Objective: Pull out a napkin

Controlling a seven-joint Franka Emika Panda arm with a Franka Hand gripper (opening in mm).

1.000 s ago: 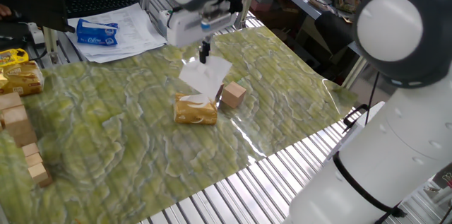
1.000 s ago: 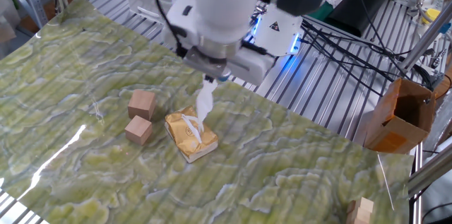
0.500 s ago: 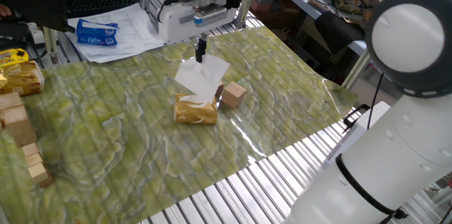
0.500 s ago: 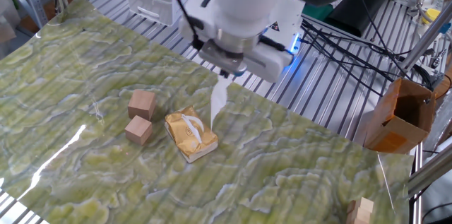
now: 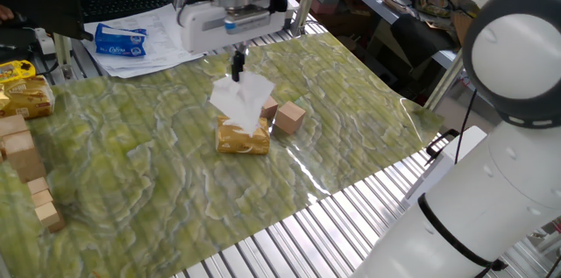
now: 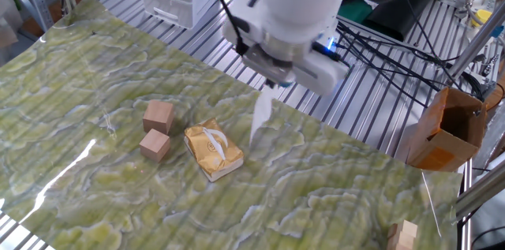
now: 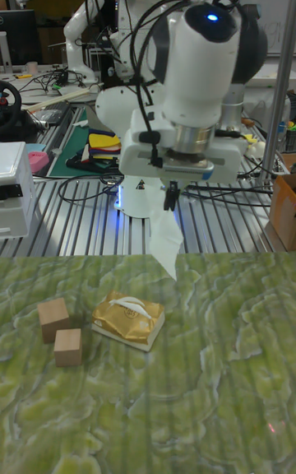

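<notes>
The fingers (image 7: 171,197) pinch the napkin's (image 7: 167,245) top edge; it hangs below them, apparently clear of the tissue pack (image 7: 127,318). Extraction looks finished; next, lay it on the bench (image 7: 205,392).

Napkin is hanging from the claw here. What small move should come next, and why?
Probably carry it sideways and lower it onto bare mat, then open. The napkin hangs from the claw, apparently clear of the tissue pack, so the pull looks done.

Green marbled mat (image 5: 158,146) over slatted metal table (image 5: 289,234)
</notes>
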